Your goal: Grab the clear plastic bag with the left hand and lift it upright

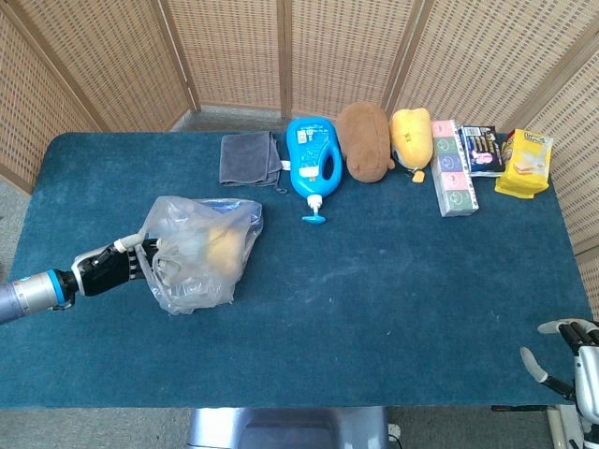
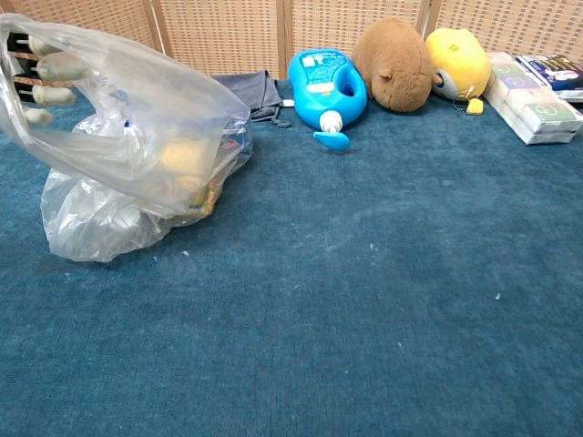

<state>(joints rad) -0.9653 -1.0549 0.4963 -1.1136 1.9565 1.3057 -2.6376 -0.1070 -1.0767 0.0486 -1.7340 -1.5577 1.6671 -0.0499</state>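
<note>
The table is blue felt. The bag lies slumped on it, below-left of the detergent jug, long axis running from its mouth at the left to its belly at the right. Something yellow shows inside. The left hand has its fingers inside the mouth, gripping the plastic. The right hand, far right of the jug, hangs spread, holding nothing.

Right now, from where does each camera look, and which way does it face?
Head view: high above the near edge, looking down the table; left hand and right hand show.
Chest view: low, looking across the table; only left fingers show.
Both share the clear plastic bag, blue bottle and brown plush.
</note>
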